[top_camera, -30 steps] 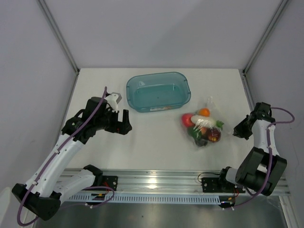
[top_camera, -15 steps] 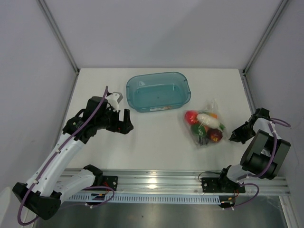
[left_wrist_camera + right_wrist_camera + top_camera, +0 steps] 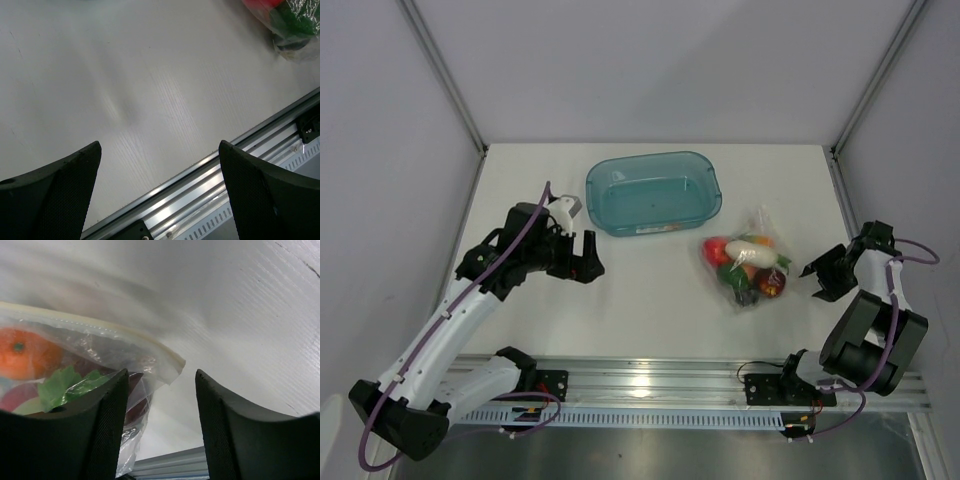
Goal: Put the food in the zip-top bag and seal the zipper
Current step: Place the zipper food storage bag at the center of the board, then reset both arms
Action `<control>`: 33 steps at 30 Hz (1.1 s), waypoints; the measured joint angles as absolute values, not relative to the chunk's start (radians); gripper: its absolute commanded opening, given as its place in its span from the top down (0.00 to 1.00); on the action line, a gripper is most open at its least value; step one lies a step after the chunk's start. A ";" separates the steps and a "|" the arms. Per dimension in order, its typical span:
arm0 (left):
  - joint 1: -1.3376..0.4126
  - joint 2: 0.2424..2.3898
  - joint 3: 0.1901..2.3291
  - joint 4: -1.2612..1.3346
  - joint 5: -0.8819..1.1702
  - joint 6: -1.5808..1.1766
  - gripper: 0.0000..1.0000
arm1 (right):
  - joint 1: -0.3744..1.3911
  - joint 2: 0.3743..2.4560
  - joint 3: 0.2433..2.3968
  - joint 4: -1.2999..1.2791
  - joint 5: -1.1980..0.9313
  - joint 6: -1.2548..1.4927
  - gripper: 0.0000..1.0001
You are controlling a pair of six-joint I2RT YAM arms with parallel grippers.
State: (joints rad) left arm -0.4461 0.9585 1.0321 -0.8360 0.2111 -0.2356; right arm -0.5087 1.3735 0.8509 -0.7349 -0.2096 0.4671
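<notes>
The zip-top bag (image 3: 761, 222) lies on the table right of centre, with the food (image 3: 750, 262) inside it: red, green, orange and dark red pieces and one white oblong. In the right wrist view the bag (image 3: 100, 347) fills the left side, and the zipper (image 3: 125, 333) shows as a pale strip along its upper edge. I cannot tell whether it is sealed. My right gripper (image 3: 817, 277) (image 3: 161, 377) is open just right of the bag, its corner lying beyond the fingertips. My left gripper (image 3: 585, 258) (image 3: 158, 147) hangs wide open over bare table, far left of the bag (image 3: 292, 25).
An empty teal tub (image 3: 653, 192) stands at the back centre, just behind the bag. White walls enclose the table on the left, back and right. The aluminium rail (image 3: 650, 385) (image 3: 240, 165) runs along the near edge.
My right gripper has gone from shut to open, letting go of the bag's right edge. The bag has settled slightly leftward on the table. The left arm has hardly moved.
</notes>
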 measured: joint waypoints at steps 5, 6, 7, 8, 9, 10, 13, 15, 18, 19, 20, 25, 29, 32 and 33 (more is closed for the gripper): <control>-0.446 0.953 1.014 -0.831 0.222 -0.246 0.01 | -0.462 1.346 0.919 -0.777 -0.188 0.470 0.31; -0.446 0.952 1.010 -0.831 0.223 -0.247 0.01 | -0.444 1.344 0.946 -0.794 -0.181 0.470 0.31; -0.446 0.948 1.005 -0.831 0.224 -0.250 0.00 | -0.427 1.343 0.976 -0.804 -0.173 0.471 0.29; -0.446 0.945 1.002 -0.831 0.224 -0.253 0.01 | -0.407 1.342 1.008 -0.812 -0.165 0.471 0.14; -0.446 0.942 0.998 -0.831 0.224 -0.255 0.00 | -0.386 1.342 1.040 -0.821 -0.158 0.476 0.14; -0.446 0.938 0.994 -0.830 0.224 -0.257 0.01 | -0.370 1.341 1.064 -0.825 -0.151 0.476 0.13; -0.446 0.928 0.977 -0.819 0.226 -0.266 0.01 | -0.303 1.324 1.125 -0.828 -0.130 0.477 0.05; -0.446 0.926 0.965 -0.814 0.235 -0.273 0.00 | -0.256 1.308 1.137 -0.829 -0.111 0.478 0.01; -0.446 0.926 0.950 -0.801 0.245 -0.285 0.01 | -0.192 1.285 1.137 -0.843 -0.091 0.474 0.01; -0.446 0.926 0.947 -0.796 0.249 -0.289 0.00 | -0.167 1.278 1.136 -0.847 -0.086 0.474 0.01; -0.446 0.926 0.944 -0.790 0.250 -0.292 0.00 | -0.145 1.270 1.135 -0.850 -0.081 0.474 0.01; -0.445 0.920 0.904 -0.759 0.273 -0.321 0.01 | -0.022 1.216 1.111 -0.871 -0.057 0.476 0.01; -0.445 0.899 0.851 -0.729 0.300 -0.356 0.00 | 0.058 1.163 1.066 -0.880 -0.057 0.482 0.01; -0.445 0.867 0.803 -0.703 0.326 -0.395 0.00 | 0.091 1.124 1.010 -0.880 -0.075 0.501 0.01; -0.445 0.855 0.785 -0.688 0.336 -0.409 0.01 | 0.099 1.105 0.981 -0.874 -0.088 0.506 0.00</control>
State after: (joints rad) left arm -0.4446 0.8547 0.7853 -0.6880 0.3363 -0.4088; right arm 0.0990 1.1049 0.9806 -0.8738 -0.0883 0.5064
